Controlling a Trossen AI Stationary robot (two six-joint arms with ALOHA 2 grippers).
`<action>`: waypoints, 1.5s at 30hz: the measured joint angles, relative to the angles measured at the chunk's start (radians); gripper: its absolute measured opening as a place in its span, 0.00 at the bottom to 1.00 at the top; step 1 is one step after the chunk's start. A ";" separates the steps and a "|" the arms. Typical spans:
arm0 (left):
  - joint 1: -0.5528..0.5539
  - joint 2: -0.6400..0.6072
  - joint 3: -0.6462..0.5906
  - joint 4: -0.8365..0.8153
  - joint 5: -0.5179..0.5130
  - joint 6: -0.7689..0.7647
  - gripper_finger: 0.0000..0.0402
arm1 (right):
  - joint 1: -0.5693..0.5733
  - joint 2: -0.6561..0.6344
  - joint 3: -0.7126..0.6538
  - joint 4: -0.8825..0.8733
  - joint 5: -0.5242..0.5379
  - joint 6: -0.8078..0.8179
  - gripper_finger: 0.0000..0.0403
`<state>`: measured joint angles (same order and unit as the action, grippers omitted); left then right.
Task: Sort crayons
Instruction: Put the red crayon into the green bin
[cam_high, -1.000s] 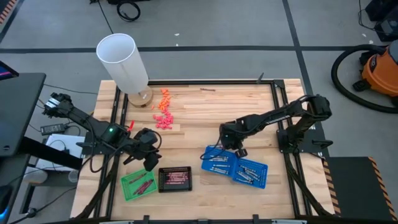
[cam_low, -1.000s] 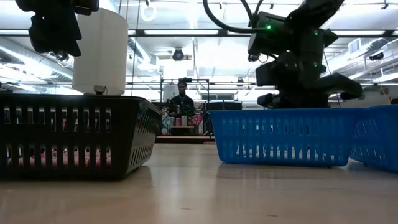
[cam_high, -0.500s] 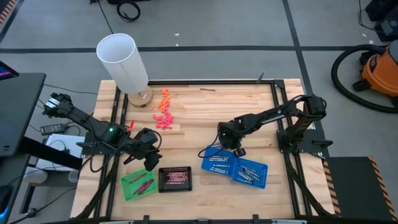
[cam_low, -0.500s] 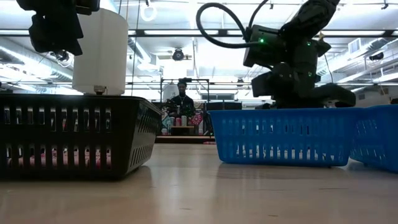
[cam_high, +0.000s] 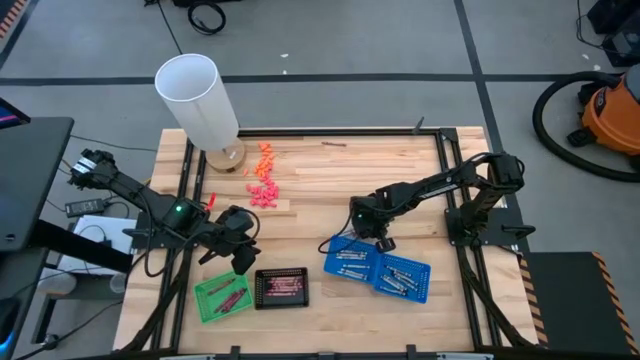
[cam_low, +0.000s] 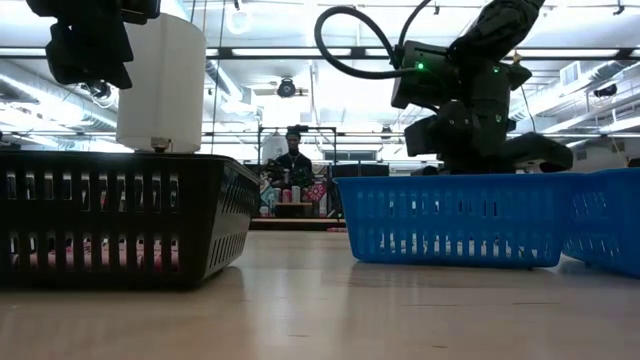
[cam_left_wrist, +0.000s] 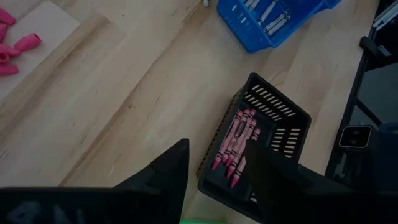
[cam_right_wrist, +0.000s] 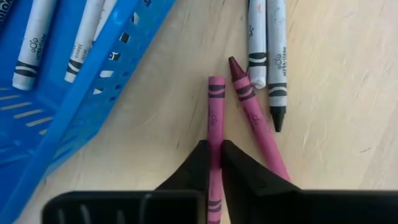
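Right pincer (cam_right_wrist: 215, 163) clamps magenta crayon (cam_right_wrist: 216, 112) | just beside blue basket (cam_right_wrist: 74, 93) edge

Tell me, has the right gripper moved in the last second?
Yes. The right gripper has come down toward the table beside the blue basket, and its jaws have closed on a magenta crayon.

— What sort of place is this?

— A robotics lab or workshop, I'd say. The wooden table (cam_high: 330, 170) sits in a metal frame on a grey floor marked with tape, with an orange shop vacuum (cam_high: 610, 115) parked nearby.

— And overhead?

— Bare ducts and strip lights (cam_low: 300, 52). A person (cam_low: 292, 160) stands far back by what may be shelving; it's hard to tell.
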<state>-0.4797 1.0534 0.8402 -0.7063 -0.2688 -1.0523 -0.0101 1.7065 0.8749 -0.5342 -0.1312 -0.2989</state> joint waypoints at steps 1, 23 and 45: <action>0.000 0.000 0.000 0.000 0.000 0.000 0.41 | 0.000 0.000 0.000 -0.001 0.000 0.000 0.06; 0.055 0.000 0.000 -0.002 0.000 0.109 0.41 | -0.014 -0.031 0.170 -0.336 -0.005 0.082 0.09; 0.058 0.010 -0.060 0.342 -0.167 0.361 0.41 | -0.014 -0.033 0.448 -0.057 -0.256 0.345 0.09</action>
<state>-0.4217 1.0636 0.7802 -0.3646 -0.4357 -0.6911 -0.0240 1.6733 1.3229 -0.5911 -0.3874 0.0461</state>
